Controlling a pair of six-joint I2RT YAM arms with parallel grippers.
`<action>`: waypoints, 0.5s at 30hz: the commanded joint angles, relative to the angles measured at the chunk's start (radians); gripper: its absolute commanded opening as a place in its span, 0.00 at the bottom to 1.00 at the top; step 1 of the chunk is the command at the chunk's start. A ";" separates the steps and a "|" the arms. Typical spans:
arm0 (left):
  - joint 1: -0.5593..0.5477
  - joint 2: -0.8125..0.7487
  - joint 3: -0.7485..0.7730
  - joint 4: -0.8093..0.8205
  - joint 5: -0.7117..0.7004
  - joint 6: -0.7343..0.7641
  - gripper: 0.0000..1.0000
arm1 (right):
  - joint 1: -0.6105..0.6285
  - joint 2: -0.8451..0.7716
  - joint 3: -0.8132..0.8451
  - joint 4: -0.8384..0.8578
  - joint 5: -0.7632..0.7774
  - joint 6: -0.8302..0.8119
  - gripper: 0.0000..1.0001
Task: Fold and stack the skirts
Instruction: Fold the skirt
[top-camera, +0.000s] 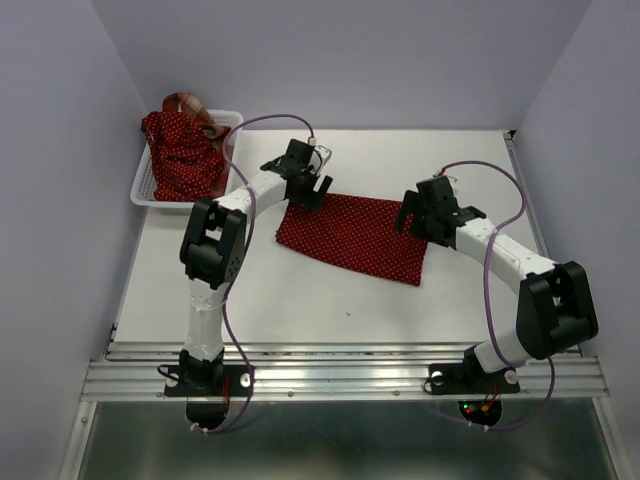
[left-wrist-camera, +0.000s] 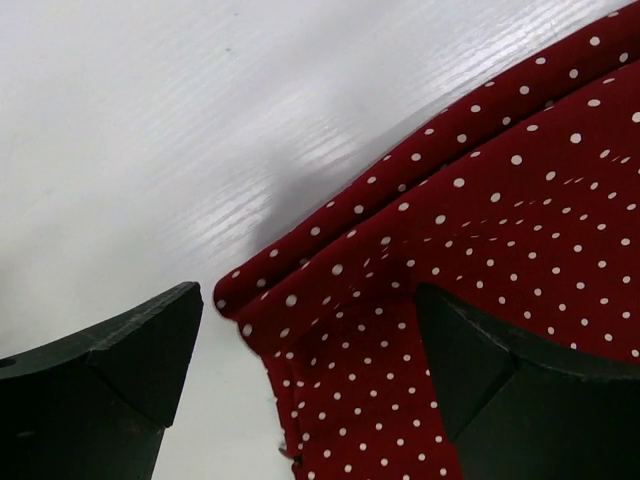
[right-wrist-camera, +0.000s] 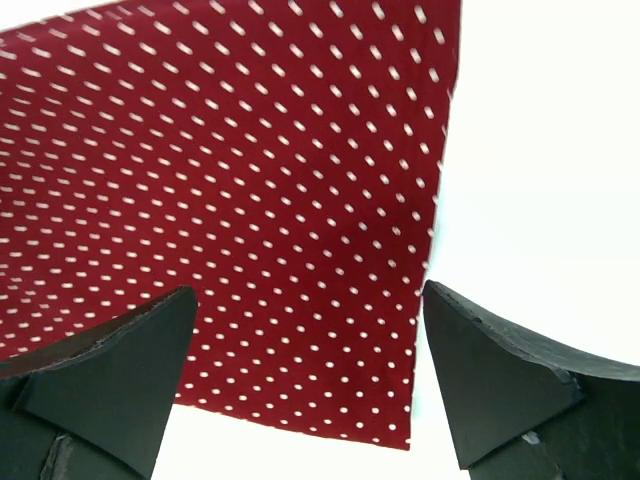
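Below, a flat dark-red white-dotted skirt (top-camera: 352, 238), left claw (left-wrist-camera: 305, 305) and right claw (right-wrist-camera: 310, 305) both wide open, empty.

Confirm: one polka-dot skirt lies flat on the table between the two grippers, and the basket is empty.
The basket is not empty: a crumpled skirt is heaped in it, as the top view shows. The flat skirt does lie on the table between the left gripper and right gripper.

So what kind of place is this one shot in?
Probably a lab robot test cell, not a home: plain lavender walls box in a white table, and the left arm and right arm are bolted to a metal rail.
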 joint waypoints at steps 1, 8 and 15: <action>0.033 -0.183 0.026 -0.029 -0.066 -0.117 0.99 | 0.002 -0.031 0.077 -0.048 0.003 -0.072 1.00; 0.134 -0.327 -0.191 0.035 0.077 -0.232 0.99 | 0.002 -0.054 0.083 -0.028 -0.109 -0.132 1.00; 0.146 -0.390 -0.382 0.144 0.266 -0.300 0.99 | 0.002 -0.019 0.116 -0.027 -0.176 -0.165 1.00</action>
